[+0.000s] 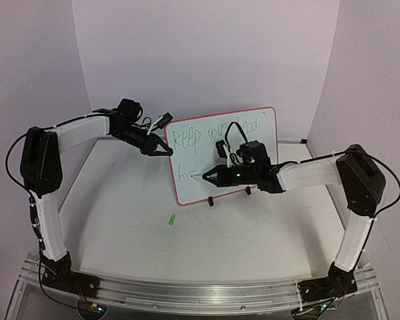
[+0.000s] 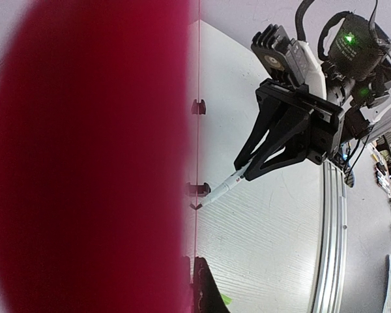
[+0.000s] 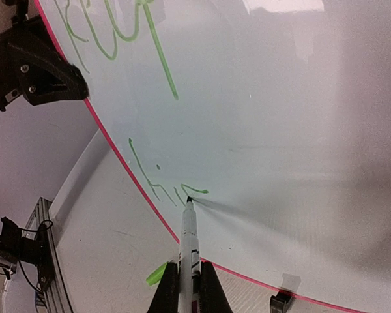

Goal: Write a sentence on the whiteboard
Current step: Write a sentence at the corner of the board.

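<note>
While marker (image 3: 188, 236) touches it, whiteboard (image 1: 203, 155) shows green handwriting, red-pink rim.

The whiteboard (image 1: 200, 157) is a white rectangle with a thin red-pink rim and rounded corners. It stands upright on one long edge near the middle of the tabletop (image 1: 120, 213), propped on two small black clip feet (image 1: 211, 201) under its lower edge. Its written face is turned toward the near edge. Seen from above, it sits skewed, the right end higher in the view. Green handwriting along the top reads "keep your head". A second line, only a few letters long, starts at the lower left. The left tool (image 1: 164, 150) pinches the rim at the left edge.
</note>
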Available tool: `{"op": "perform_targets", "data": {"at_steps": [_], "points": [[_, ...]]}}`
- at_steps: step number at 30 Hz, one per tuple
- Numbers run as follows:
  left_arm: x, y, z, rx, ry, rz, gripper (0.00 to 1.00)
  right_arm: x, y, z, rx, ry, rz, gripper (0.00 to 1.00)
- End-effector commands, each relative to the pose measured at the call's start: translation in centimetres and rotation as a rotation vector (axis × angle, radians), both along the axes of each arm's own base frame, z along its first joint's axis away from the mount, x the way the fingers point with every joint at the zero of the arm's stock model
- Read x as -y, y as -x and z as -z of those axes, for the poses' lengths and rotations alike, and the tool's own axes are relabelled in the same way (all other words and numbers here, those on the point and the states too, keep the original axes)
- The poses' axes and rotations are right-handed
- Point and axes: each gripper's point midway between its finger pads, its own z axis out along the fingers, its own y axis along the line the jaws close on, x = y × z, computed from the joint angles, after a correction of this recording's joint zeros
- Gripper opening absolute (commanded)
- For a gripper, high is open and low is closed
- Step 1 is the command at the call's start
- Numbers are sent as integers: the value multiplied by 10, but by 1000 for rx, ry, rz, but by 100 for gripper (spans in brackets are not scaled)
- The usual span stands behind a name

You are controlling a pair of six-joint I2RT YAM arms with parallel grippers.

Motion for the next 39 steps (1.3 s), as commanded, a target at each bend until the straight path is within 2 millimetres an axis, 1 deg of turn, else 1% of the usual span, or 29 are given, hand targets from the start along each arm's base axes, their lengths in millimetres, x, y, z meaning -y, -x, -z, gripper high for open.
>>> {"op": "perform_targets", "data": {"at_steps": [1, 8, 12, 21, 25, 28, 33, 39], "points": [[5, 9, 4, 28, -32, 22, 0, 8, -8, -2, 23, 8, 56, 0], [5, 9, 4, 28, -31, 23, 0, 9, -17, -27, 75, -16, 93, 0], [5, 9, 4, 29, -32, 22, 0, 9, -19, -40, 98, -33, 97, 0], [5, 10, 2, 33, -29, 23, 0, 10, -20, -55, 121, -54, 103, 0], [5, 9, 2, 33, -30, 22, 0, 9, -21, -53, 119, -50, 102, 0], [5, 9, 3, 31, -30, 22, 0, 8, -20, -43, 102, -40, 94, 0], [5, 9, 3, 31, -30, 22, 0, 8, -14, -20, 53, -12, 74, 0], [5, 9, 3, 31, -30, 22, 0, 12, -4, 10, -11, 26, 59, 0]]}}
